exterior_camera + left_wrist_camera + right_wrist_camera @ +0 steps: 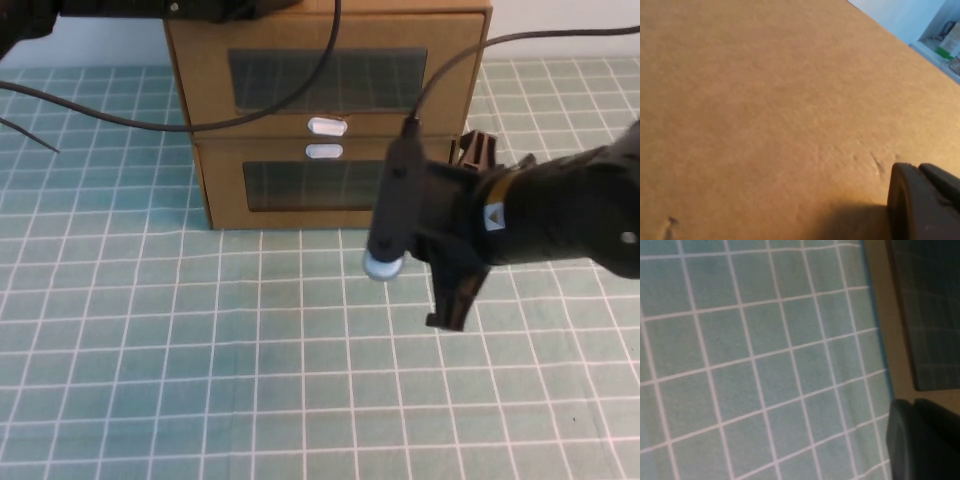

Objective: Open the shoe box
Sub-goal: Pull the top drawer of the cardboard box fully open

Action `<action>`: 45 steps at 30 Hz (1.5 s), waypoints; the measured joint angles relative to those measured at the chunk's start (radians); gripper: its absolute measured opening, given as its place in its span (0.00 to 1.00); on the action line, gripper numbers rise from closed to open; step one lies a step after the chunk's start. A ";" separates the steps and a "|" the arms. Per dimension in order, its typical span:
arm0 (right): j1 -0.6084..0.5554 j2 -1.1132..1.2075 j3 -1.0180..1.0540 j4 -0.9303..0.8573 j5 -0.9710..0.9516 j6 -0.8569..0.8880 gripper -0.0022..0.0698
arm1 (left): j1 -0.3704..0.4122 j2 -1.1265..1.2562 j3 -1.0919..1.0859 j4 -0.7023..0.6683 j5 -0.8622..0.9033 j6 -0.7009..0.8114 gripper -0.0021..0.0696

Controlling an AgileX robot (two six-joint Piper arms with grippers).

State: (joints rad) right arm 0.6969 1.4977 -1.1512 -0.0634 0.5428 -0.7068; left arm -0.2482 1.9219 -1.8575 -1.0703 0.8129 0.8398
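Two brown cardboard shoe boxes stand stacked at the back of the mat, each with a dark window in its front. The upper box [200, 70] has a white pull tab [327, 126], and so does the lower box [222, 190], whose tab [323, 151] sits just below. My left gripper [922, 205] is shut and rests low over the bare cardboard top [765, 100] of the upper box. The right arm [530, 215] hangs in front of the lower box's right half. The right gripper [920, 440] is shut on nothing, above the mat close to the box front [890, 325].
A green mat with a white grid [200, 350] covers the table in front of the boxes. Black cables [150, 122] run from the left arm across the upper box. The right wrist camera [383, 262] juts out toward the mat.
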 joint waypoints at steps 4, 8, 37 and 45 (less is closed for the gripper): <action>0.077 0.055 -0.048 -0.280 0.004 0.189 0.01 | 0.000 0.002 0.000 -0.004 0.009 -0.002 0.02; 0.182 0.126 -0.051 -0.813 0.018 0.671 0.01 | 0.000 0.002 -0.002 -0.004 0.009 -0.020 0.02; 0.208 0.471 -0.286 -1.584 0.151 1.410 0.35 | 0.000 0.002 -0.009 0.004 0.045 -0.062 0.02; 0.143 0.487 -0.322 -1.586 0.073 1.413 0.35 | 0.000 0.002 -0.009 0.004 0.045 -0.062 0.02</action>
State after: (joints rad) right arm 0.8403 1.9846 -1.4734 -1.6494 0.6159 0.7058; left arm -0.2482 1.9243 -1.8663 -1.0659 0.8582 0.7774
